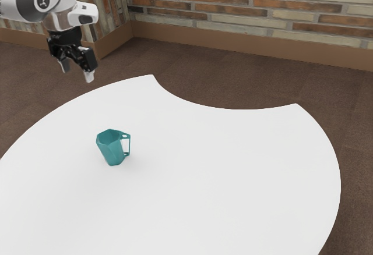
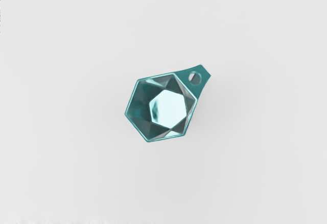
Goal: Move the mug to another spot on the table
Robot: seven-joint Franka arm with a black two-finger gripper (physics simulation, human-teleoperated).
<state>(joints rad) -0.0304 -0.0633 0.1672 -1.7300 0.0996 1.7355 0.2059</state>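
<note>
mug: teal faceted mug stands upright on the white table, in the part of the top toward the exterior view's left, away from the edges.
arm: comes in at the exterior view's upper left, with a grey and white wrist.
gripper: my black gripper hangs high over the table, well apart from the mug; fingers spread wide, holding nothing.
mug, exterior view: open mouth up, body narrowing toward the base, small shadow beneath.
handle: the handle points toward the exterior view's right.
mug, wrist view: my hand's camera looks straight down into the mug; six-sided rim, pale bottom inside.
handle, wrist view: flat tab with a round hole sticks out from one corner of the rim.
table: round top with a curved notch on its far side; bare white around the mug.
surroundings: brown floor, brick wall behind.
</note>
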